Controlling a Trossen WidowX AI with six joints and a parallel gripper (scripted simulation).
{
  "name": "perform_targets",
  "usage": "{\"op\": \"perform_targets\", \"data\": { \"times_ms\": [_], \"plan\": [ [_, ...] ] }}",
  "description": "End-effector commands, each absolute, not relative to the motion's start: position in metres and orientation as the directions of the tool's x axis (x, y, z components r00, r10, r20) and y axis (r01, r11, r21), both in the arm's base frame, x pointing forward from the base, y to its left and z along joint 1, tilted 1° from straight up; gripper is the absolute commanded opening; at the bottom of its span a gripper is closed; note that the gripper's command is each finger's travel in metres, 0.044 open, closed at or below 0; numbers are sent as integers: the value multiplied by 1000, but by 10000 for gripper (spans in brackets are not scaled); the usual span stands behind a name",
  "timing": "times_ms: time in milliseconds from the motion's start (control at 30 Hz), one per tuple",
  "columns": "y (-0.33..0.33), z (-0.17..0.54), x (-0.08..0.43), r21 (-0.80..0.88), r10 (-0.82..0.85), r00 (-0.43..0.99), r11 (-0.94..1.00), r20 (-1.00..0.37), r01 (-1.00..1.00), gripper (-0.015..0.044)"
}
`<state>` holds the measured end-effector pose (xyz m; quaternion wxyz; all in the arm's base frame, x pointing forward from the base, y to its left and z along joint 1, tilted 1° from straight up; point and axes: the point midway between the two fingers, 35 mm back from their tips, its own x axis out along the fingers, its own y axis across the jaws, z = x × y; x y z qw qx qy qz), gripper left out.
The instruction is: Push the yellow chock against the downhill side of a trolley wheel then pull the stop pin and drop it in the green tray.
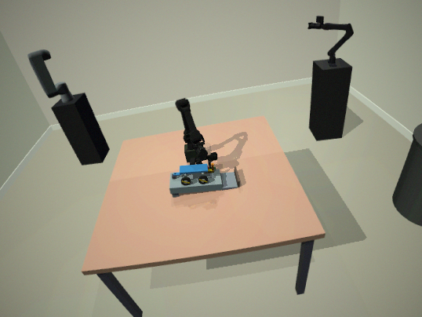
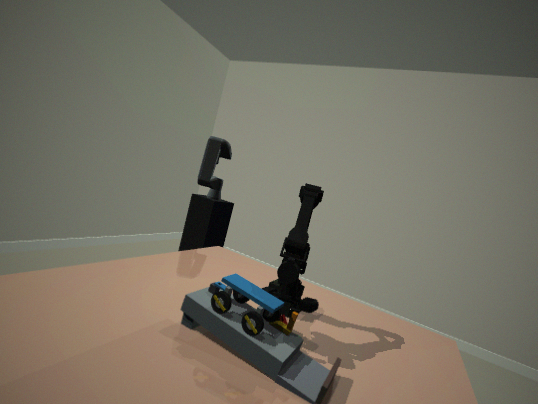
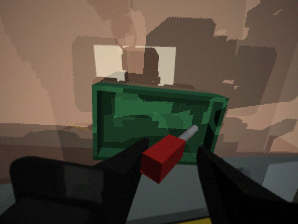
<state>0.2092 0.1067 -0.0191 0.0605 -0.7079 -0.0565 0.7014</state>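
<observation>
Red-headed stop pin, with a block-shaped head and thin grey shaft (image 2: 283,319) (image 3: 162,159), lies between the black parallel-jaw gripper's (image 1: 212,162) (image 2: 290,310) (image 3: 172,147) fingers in the wrist view, tilted, its shaft pointing away toward the right side of the green rectangular tray (image 3: 160,90). The jaws stand partly open, around halfway, and do not clamp the pin: a gap shows between its red head and the finger at the right of that view, while the other finger is right beside the head; whether those two touch, I cannot tell. The shaft overlaps the tray in that view, but the pin's height above it cannot be judged. The small trolley with a flat blue deck and black wheels (image 1: 193,169) (image 2: 252,291) stands on the grey ramp (image 1: 196,188) (image 2: 235,336). The yellow chock with an orange handle (image 1: 212,169) (image 2: 293,320) sits by its far downhill wheel, on the downhill side; contact is too small to make out
</observation>
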Motion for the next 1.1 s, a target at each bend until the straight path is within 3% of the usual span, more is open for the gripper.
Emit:
{"op": "perform_targets", "data": {
  "times_ms": [0, 1067],
  "plan": [
    [104, -21, 209, -167, 167, 7, -986, -986, -4, 190],
    [90, -32, 208, -166, 166, 7, -986, -986, -4, 190]
  ]
}}
